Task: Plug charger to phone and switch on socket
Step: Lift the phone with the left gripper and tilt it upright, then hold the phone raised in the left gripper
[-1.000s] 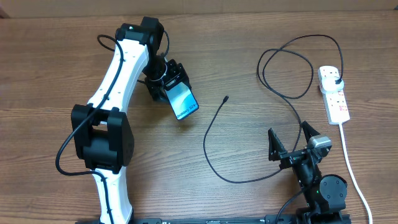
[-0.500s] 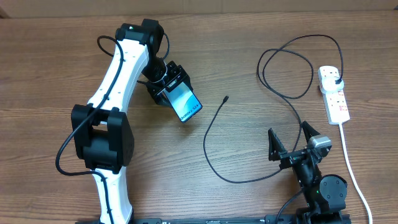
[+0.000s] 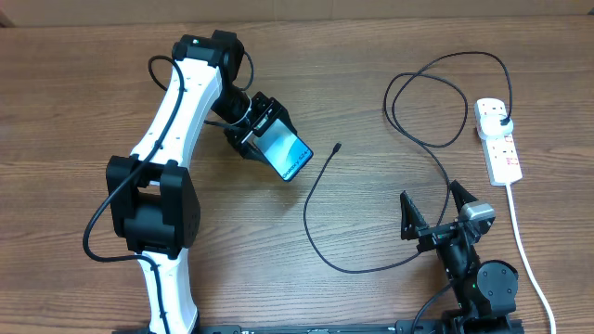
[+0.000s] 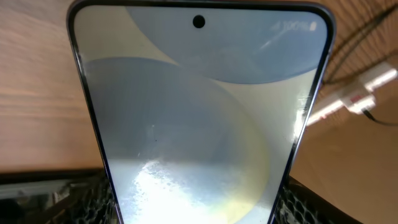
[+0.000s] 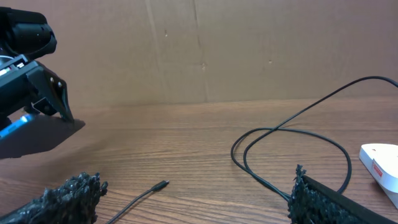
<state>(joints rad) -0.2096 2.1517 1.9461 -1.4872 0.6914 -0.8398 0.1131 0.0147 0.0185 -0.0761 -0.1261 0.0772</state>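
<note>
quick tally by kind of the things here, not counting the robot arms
slim rectangular smartphone with lit blue screen: 1
long thin black charger cable: 1
white oblong plastic power strip with red switches: 1
total: 3

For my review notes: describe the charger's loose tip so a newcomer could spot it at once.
Over the brown wooden table, the white left arm's end effector holds a slim blue-screened smartphone. Just right of the phone lies the small connector tip of the long thin black cable. Its other end is plugged into the white power strip; this one lies bare.
</note>
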